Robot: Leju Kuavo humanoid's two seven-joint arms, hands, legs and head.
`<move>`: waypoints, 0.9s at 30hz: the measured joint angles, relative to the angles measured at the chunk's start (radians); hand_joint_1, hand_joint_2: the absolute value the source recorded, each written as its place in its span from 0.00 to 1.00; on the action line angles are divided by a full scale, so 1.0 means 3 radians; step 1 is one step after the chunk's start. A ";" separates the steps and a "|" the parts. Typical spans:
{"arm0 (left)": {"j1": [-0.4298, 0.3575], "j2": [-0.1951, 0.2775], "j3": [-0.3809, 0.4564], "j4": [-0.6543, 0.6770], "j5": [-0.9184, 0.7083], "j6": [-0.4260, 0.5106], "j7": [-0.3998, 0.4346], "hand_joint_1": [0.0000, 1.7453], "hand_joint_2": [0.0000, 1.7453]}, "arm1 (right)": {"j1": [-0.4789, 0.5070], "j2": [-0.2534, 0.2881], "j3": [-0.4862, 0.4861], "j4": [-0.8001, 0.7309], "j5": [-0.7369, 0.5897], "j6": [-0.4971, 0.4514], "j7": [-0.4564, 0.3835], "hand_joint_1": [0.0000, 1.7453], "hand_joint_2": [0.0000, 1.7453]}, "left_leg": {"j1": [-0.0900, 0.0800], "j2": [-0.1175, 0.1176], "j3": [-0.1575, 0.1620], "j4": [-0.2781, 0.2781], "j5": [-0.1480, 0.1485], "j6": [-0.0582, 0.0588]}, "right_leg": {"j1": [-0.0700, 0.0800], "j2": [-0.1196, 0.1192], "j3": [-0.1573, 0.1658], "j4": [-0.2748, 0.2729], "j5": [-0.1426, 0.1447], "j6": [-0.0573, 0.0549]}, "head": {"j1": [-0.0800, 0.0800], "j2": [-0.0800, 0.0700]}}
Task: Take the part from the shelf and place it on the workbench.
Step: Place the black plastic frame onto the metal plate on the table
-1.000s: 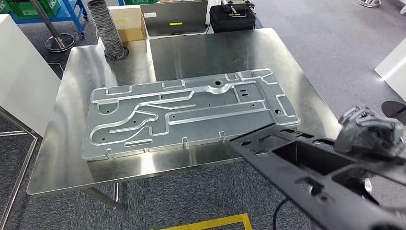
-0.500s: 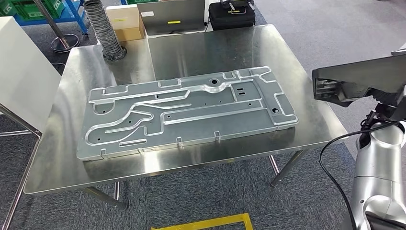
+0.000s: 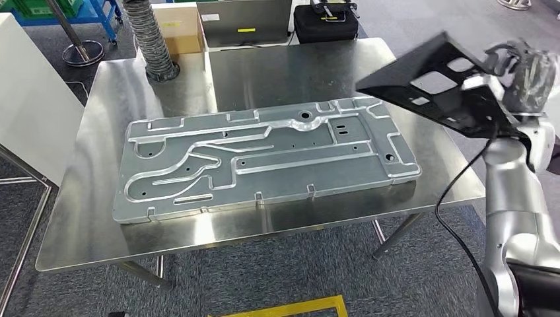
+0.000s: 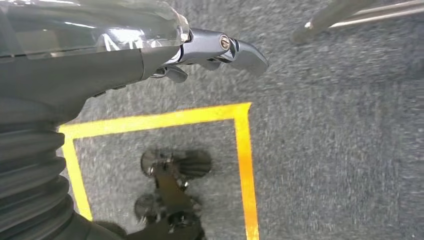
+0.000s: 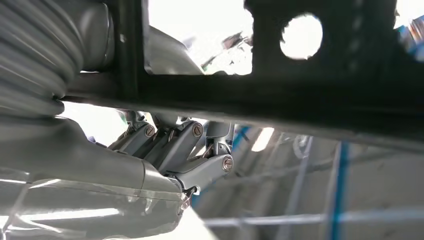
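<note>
Black perforated flat plastic part gripped by right hand, fingers curled on its edge, held tilted above steel workbench corner (beside ribbed metal panel). Pickup done; placing left. Left hand hangs, fingers partly curled, nothing held.

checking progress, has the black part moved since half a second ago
Yes. The black part in the right hand has swung inward, now overhanging the table's far right corner.

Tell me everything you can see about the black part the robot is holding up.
The flat black frame-like part looks like matte plastic or painted metal, with rectangular cutouts and a round hole. It is tilted in the air over the right end of the steel workbench, touching nothing but the right hand, which grips its right end.
</note>
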 joint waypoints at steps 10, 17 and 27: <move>-0.0017 -0.0017 -0.0039 0.0001 0.0074 0.0020 -0.0021 0.00 1.00 | -0.0737 0.0520 0.1172 0.1180 0.1496 -0.0180 0.0737 0.98 1.00 | -0.0010 -0.0021 -0.0020 0.0053 -0.0021 -0.0080 | 0.0030 0.0007 0.0063 -0.0435 0.0372 -0.0061 | 0.0000 0.0000; 0.0034 -0.0010 -0.0039 0.0001 0.0122 0.0039 -0.0048 0.00 1.00 | -0.0870 0.0765 0.1455 0.1591 0.1745 -0.0149 0.0804 0.98 1.00 | 0.0008 -0.0010 -0.0352 0.0788 -0.0412 -0.0166 | 0.0008 -0.0004 0.0085 -0.0475 0.0390 -0.0170 | 0.0000 0.0000; 0.0106 0.0003 -0.0035 0.0001 0.0144 0.0061 -0.0069 0.00 1.00 | -0.0899 0.0952 0.1660 0.1933 0.1859 -0.0153 0.0895 0.98 1.00 | 0.0003 -0.0012 -0.0059 0.0081 -0.0009 -0.0097 | 0.0030 0.0011 0.0128 -0.0450 0.0327 -0.0071 | 0.0000 0.0000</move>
